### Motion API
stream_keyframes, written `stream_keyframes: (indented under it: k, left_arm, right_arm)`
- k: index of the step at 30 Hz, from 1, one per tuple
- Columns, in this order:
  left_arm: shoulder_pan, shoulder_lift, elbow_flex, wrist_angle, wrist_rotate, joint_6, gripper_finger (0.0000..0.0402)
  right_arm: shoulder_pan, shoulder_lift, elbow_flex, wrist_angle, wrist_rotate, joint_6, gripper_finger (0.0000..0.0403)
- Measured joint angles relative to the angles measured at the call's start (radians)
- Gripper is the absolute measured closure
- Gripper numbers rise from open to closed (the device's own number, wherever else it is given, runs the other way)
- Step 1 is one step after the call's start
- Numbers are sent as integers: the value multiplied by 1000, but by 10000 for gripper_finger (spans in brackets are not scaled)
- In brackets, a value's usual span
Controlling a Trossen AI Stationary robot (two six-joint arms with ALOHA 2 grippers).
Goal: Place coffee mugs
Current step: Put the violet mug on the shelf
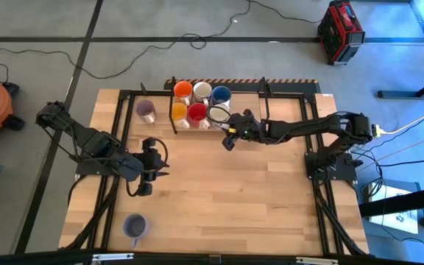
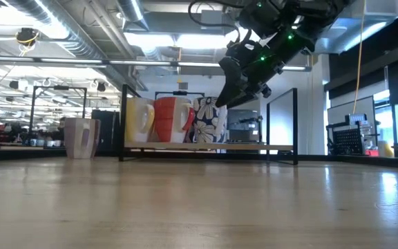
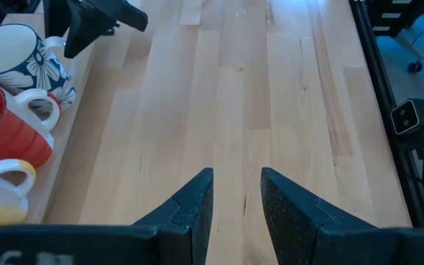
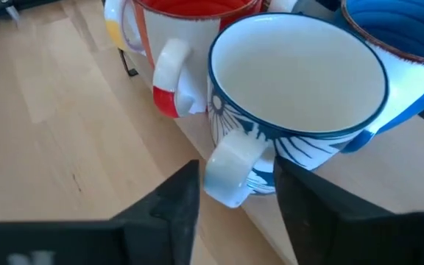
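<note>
Cut off at the frame edge: blue mug point(image 4: 407, 44), red mug point(image 4: 190, 11); hidden behind front mugs in low view: back row.

We count eight mugs point(image 1: 198, 112) on the bench point(image 1: 227, 191): six grouped, two purple ones point(image 1: 146, 111) apart.

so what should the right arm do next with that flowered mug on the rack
Probably back the right gripper straight away: its fingers stand apart around the handle of the white mug with dark blue flowers, which sits on the rack beside the glossy red mug.
</note>
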Motion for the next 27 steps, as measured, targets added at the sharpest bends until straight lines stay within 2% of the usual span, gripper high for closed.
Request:
stream_keyframes:
  k: [2, 6, 11, 14, 21, 27]
  left_arm:
    - [0, 0, 0, 0, 0, 0, 292]
    - [0, 0, 0, -1, 0, 0, 292]
    - [0, 0, 0, -8, 0, 1, 292]
    - [0, 0, 0, -14, 0, 1, 292]
    - [0, 0, 0, -23, 2, 1, 278]
    - [31, 0, 0, -23, 12, 3, 220]
  right_arm:
    - [0, -5, 0, -11, -9, 1, 225]
    - [0, -36, 55, -147, -73, 27, 203]
    - [13, -84, 141, -347, -174, 82, 197]
    - [48, -114, 180, -460, -176, 136, 197]
    - [252, -158, 200, -509, -149, 319, 196]
    - [486, -146, 199, -514, 12, 494, 196]
